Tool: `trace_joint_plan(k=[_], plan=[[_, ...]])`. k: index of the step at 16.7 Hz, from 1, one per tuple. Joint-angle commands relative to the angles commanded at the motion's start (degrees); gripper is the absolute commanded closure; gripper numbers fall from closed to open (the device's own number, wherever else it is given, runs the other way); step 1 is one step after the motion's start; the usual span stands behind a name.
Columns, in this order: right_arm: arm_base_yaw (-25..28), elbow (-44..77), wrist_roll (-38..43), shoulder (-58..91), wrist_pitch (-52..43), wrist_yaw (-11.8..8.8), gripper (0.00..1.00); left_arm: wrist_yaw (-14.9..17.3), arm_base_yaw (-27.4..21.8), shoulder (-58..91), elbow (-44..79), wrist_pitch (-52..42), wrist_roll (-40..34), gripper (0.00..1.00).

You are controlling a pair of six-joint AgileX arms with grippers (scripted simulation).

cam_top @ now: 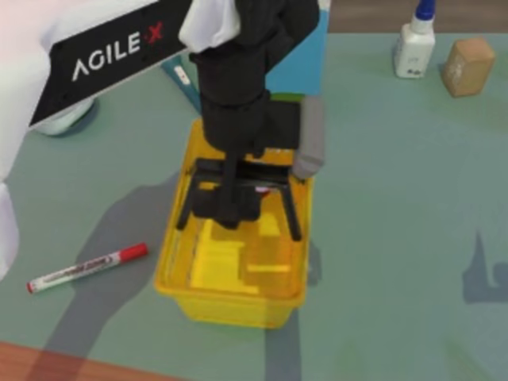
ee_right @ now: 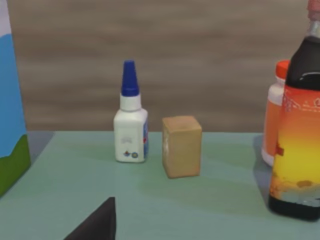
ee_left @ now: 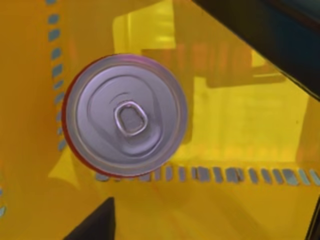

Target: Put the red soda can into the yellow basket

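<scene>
Glue bottle (ee_right: pixel 130 120), tan block (ee_right: pixel 182 146), dark bottle (ee_right: pixel 299 130)

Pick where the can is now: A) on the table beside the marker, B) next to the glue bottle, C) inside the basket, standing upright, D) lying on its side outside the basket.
C: the left wrist view looks straight down on the can's silver top, with the basket's yellow slotted walls around it.

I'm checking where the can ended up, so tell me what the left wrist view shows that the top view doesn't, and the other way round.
Only the left wrist view shows the red soda can clearly: silver top up, standing inside the basket.

Only the top view shows the left arm reaching over the basket, the marker pen on the table at the left, and the glue bottle and brown block at the far right.

Both show the yellow basket and its slotted walls.
</scene>
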Motion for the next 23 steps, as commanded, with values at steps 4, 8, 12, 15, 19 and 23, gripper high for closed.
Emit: trace_joint_plan(k=[4,8,12,15,19,23], plan=[[0.00,0.00,0.00,0.00,0.00,0.00,0.00,0.00,0.00,0.00,0.00,0.00,0.00,0.30],[0.00,0.00,0.00,0.00,0.00,0.00,0.00,0.00,0.00,0.00,0.00,0.00,0.00,0.60],[0.00,0.00,0.00,0.00,0.00,0.00,0.00,0.00,0.00,0.00,0.00,0.00,0.00,0.90],[0.00,0.00,0.00,0.00,0.00,0.00,0.00,0.00,0.00,0.00,0.00,0.00,0.00,1.00],[0.00,0.00,0.00,0.00,0.00,0.00,0.00,0.00,0.00,0.00,0.00,0.00,0.00,1.00],[0.00,0.00,0.00,0.00,0.00,0.00,0.00,0.00,0.00,0.00,0.00,0.00,0.00,1.00]])
